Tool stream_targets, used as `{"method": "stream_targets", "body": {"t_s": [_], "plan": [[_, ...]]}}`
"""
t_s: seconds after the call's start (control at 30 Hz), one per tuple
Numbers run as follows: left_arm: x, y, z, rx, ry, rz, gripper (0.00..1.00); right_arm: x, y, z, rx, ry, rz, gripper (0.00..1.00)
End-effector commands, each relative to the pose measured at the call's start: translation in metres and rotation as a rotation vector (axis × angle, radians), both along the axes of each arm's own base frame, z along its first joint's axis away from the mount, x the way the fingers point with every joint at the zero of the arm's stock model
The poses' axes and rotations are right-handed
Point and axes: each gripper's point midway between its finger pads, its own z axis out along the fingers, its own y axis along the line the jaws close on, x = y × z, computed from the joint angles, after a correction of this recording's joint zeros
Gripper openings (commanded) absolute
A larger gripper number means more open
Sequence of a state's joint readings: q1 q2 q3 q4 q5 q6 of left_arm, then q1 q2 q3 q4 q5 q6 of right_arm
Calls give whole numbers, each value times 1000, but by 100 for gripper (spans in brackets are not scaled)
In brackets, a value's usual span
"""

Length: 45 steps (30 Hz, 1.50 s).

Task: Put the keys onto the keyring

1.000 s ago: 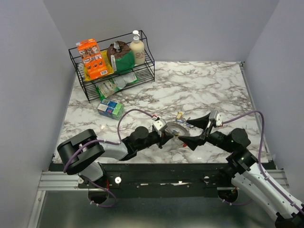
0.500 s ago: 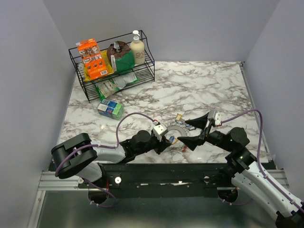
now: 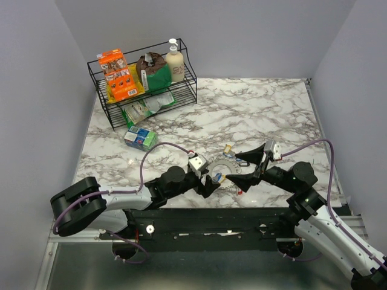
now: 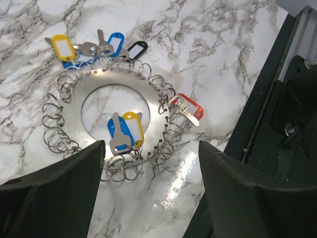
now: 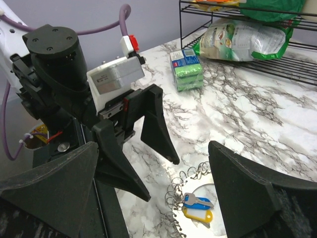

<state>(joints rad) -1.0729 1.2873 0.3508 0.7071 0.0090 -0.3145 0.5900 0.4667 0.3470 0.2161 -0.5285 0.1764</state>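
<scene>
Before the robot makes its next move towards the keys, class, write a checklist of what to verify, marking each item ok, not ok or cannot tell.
1. Left gripper open and empty: ok.
2. Right gripper open and empty: ok.
3. Keyring lying flat on the table, below the left gripper: ok.
4. Red key hooked on a loop at the rim: cannot tell.
5. Blue key and yellow key, lying in the centre hole, threaded on: cannot tell.
6. Room between the two grippers: cannot tell; they are close together.
</scene>
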Motion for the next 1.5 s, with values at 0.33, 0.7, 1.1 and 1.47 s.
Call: {"method": "stream_targets", "body": {"t_s": [0.33, 0.7, 1.1, 1.47], "plan": [[48, 13, 52, -14, -231, 217, 88, -4, 2, 17, 29, -32, 19, 100], [54, 9, 58, 50, -306, 195, 88, -2, 3, 8, 19, -16, 16, 100], [52, 17, 57, 40, -313, 211, 88, 11, 1, -15, -28, 47, -38, 100], [69, 42, 43, 70, -247, 382, 89, 42, -11, -32, -42, 180, -223, 100]]}}
